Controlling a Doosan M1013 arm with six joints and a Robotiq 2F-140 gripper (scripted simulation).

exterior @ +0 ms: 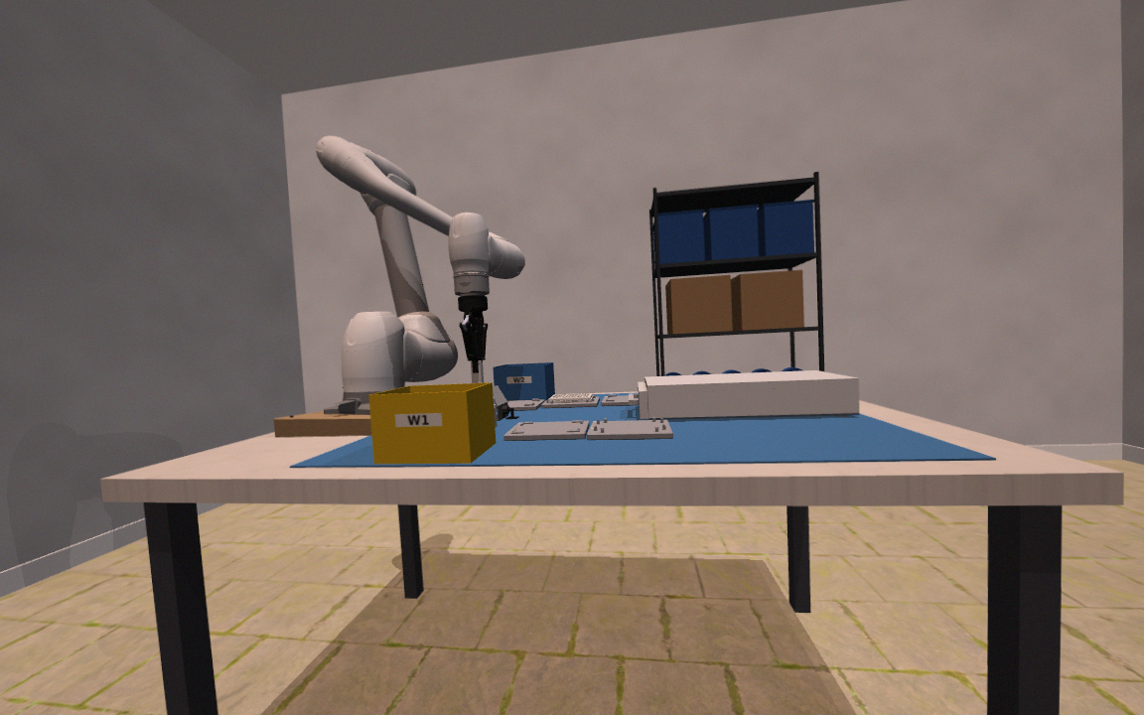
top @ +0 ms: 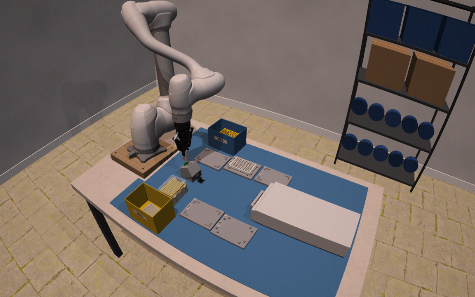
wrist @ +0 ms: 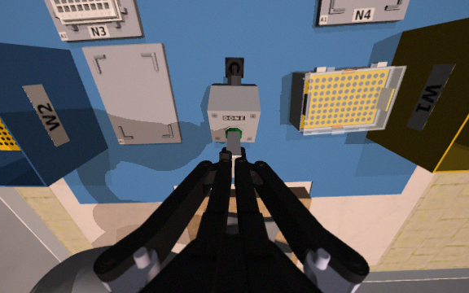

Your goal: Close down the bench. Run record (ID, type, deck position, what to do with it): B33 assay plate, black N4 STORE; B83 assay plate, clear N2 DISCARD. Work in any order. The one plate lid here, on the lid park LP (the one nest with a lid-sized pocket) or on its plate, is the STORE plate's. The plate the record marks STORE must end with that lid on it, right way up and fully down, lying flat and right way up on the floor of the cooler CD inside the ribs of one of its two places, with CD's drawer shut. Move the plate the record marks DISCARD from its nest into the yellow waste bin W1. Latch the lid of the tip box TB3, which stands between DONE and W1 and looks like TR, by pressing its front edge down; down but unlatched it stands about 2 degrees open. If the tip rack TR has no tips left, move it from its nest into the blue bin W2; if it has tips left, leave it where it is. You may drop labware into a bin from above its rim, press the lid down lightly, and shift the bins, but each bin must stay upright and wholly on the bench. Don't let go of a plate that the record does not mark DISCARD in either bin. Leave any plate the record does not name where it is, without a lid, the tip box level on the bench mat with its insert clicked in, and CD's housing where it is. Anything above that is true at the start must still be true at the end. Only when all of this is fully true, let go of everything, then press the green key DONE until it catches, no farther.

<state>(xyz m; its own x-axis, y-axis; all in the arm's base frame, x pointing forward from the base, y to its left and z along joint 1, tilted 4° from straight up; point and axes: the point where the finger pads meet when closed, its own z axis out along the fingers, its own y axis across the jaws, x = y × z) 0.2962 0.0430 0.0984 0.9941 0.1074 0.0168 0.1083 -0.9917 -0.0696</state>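
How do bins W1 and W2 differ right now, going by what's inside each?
W1 is yellow and holds a pale clear well plate; W2 is blue and holds a yellow perforated rack. W1 sits beside the tip box, W2 beside an unoccupied nest. Both stand upright, open-topped, on the mat.

Grey walls (exterior: 914,221), stone-tile floor (top: 29,236), black shelf rack (top: 357,74) holding boxes, dark-legged table (exterior: 612,485).

The surface (top: 374,206) is seen from high above one corner in the top view, angled down toward the arm and the rear wall. In the exterior view, the same surface (exterior: 612,485) is faced from low and farther off, at edge height. The wrist view is taken straight down past the closed hand (wrist: 233,154), at close range. The yellow bin (top: 149,221) (exterior: 430,425) (wrist: 438,102) is shared by all three.
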